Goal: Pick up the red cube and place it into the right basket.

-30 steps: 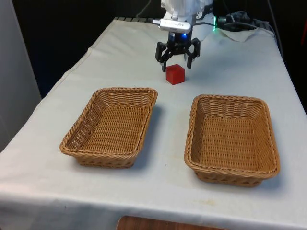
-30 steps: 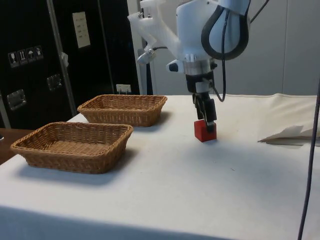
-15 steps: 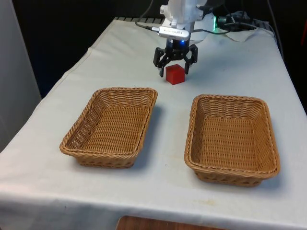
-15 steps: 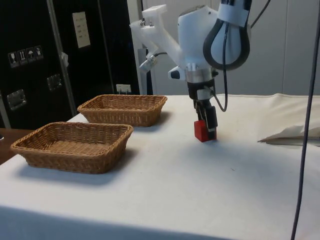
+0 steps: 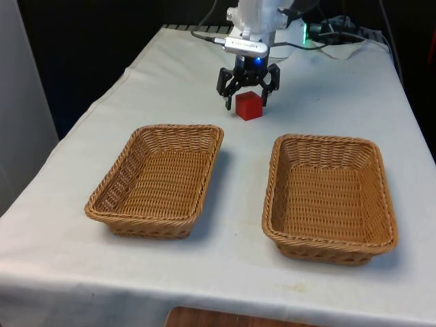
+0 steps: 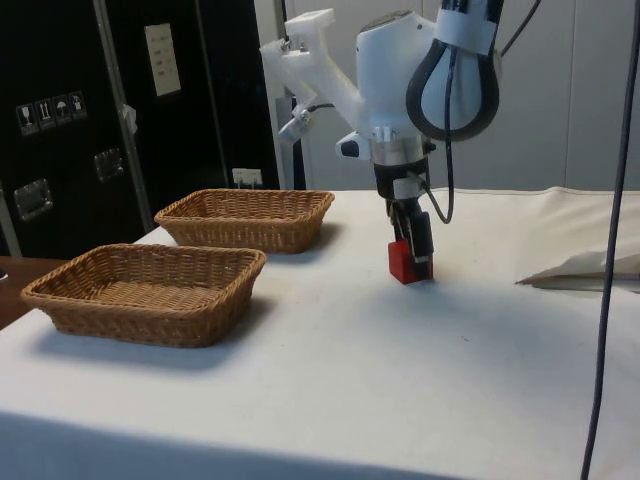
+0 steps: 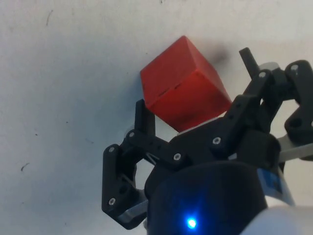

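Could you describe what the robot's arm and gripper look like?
The arm has smooth, rounded white shells with a black band at one joint. Thin dark cables loop beside the wrist. The gripper is black, its two fingers built from slim bolted links.

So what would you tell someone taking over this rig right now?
Gripper: open, lowered around the red cube, one finger on each side, not closed on it.
Red cube: on the white cloth at the far end, outside both baskets.
Right basket, at the front view's right, and the other basket: both empty.
Done: approach only. Left: close, lift, carry to the right basket, release.
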Robot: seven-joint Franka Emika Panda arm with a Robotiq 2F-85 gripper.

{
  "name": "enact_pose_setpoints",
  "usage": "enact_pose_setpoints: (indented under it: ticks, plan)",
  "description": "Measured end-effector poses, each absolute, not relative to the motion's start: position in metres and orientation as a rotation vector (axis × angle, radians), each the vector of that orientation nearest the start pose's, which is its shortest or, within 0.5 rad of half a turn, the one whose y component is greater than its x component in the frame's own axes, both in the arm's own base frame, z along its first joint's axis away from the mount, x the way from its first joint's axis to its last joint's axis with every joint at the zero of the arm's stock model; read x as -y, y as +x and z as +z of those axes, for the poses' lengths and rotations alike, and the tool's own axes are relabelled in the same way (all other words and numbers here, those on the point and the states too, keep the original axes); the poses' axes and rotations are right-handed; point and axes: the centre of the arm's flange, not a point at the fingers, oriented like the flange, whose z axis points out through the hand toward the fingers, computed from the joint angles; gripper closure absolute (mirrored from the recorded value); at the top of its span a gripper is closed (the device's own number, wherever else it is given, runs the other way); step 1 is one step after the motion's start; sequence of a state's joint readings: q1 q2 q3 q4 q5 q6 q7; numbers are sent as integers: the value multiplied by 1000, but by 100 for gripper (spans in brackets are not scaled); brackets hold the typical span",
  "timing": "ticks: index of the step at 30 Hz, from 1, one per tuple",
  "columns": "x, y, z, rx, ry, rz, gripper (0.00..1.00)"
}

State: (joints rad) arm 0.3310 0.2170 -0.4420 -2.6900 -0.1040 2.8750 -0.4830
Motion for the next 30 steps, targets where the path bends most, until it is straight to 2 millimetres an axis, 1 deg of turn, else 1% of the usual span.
enact_pose_setpoints:
  ticks: [10, 11, 12, 13, 14, 18, 19, 20, 30]
  plan:
    - [51, 403, 171, 768, -3156, 76, 0]
    - [52, 403, 171, 765, -3156, 76, 2]
    - [52, 403, 171, 765, -3156, 76, 10]
    - [52, 403, 171, 765, -3156, 76, 19]
    - [53, 403, 171, 763, -3157, 76, 19]
    - [53, 403, 171, 762, -3158, 76, 65]
    - [53, 402, 171, 760, -3158, 76, 91]
    - [53, 402, 171, 760, -3158, 76, 99]
    - [54, 403, 172, 758, -3159, 73, 98]
